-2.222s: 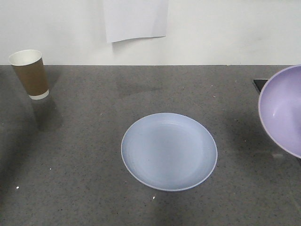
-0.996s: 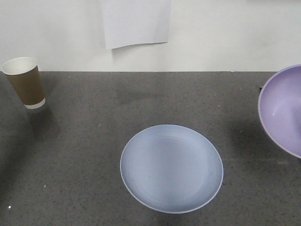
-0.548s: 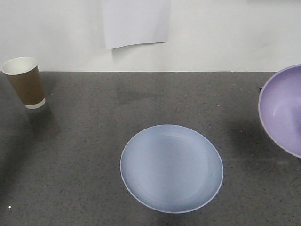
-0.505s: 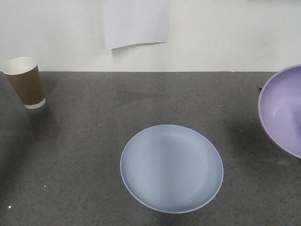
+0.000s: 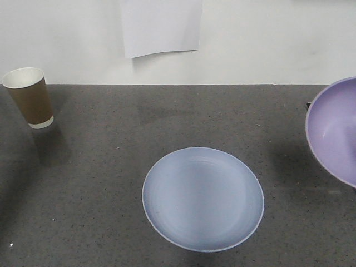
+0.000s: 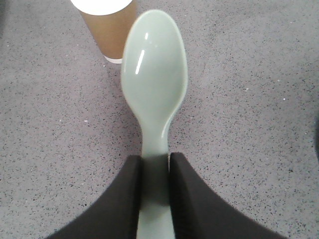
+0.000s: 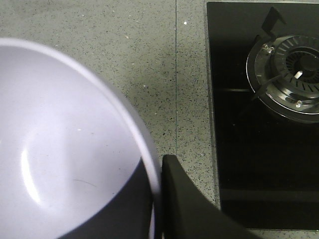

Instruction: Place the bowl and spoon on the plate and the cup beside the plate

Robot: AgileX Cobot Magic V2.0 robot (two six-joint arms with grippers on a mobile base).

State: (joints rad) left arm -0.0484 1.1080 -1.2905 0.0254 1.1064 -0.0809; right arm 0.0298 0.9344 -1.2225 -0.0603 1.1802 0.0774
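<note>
The pale blue plate [image 5: 203, 198] lies bare on the grey counter, front centre. The brown paper cup [image 5: 29, 97] stands upright at the far left by the wall. At the right edge the lavender bowl [image 5: 334, 130] hangs tilted above the counter. The right wrist view shows my right gripper [image 7: 158, 172] shut on the bowl [image 7: 65, 149], one finger inside its rim and one outside. My left gripper [image 6: 155, 164] is shut on the handle of the mint-green spoon [image 6: 155, 74], whose scoop points toward the cup [image 6: 107, 25] just ahead.
A black glass hob [image 7: 249, 149] with a gas burner [image 7: 294, 74] lies on the counter right of the bowl. A white sheet [image 5: 161, 25] hangs on the back wall above the counter.
Since 2.2 s ago the front view has shifted, so the plate appears lower and the cup further left. Over the last second nothing has visibly moved.
</note>
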